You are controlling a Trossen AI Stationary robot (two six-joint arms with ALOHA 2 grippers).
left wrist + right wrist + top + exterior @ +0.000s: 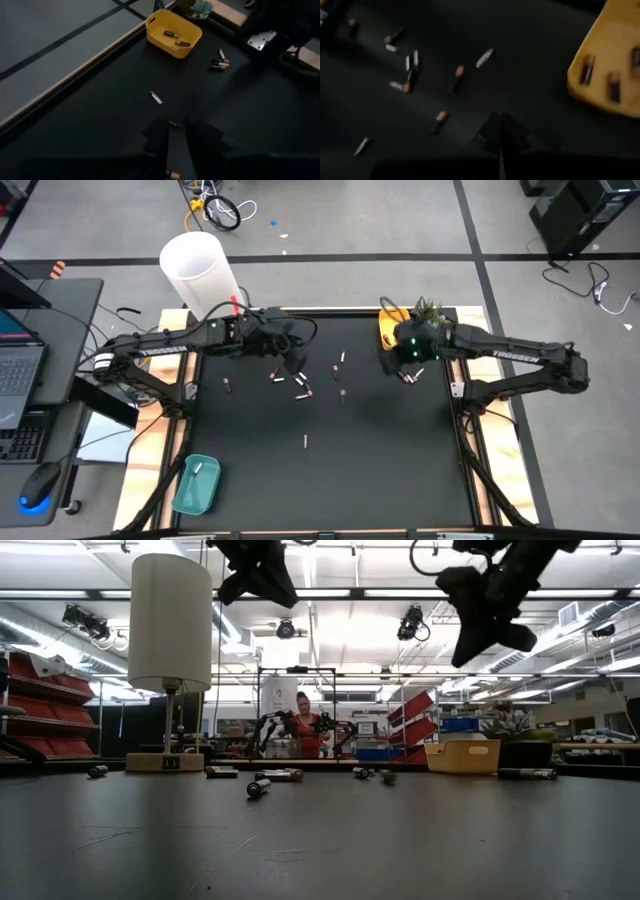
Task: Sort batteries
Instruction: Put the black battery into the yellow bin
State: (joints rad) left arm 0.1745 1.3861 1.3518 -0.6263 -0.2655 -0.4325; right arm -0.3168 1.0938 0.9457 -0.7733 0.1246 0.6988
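- Black worktop (380,470) is carrying scattered batteries (303,387) near its far-middle area.
- Yellow tray (173,33) at far right corner is holding dark batteries.
- Left gripper (175,134) is hovering with jaws slightly spread, empty.
- Right gripper (500,131) is hovering beside the tray, jaws pressed together.

Small batteries (303,387), some white and some dark with coppery ends, lie flat and scattered across the black bench's middle.

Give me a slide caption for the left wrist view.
Left hand above scattered batteries, yellow tray beyond holding dark ones.
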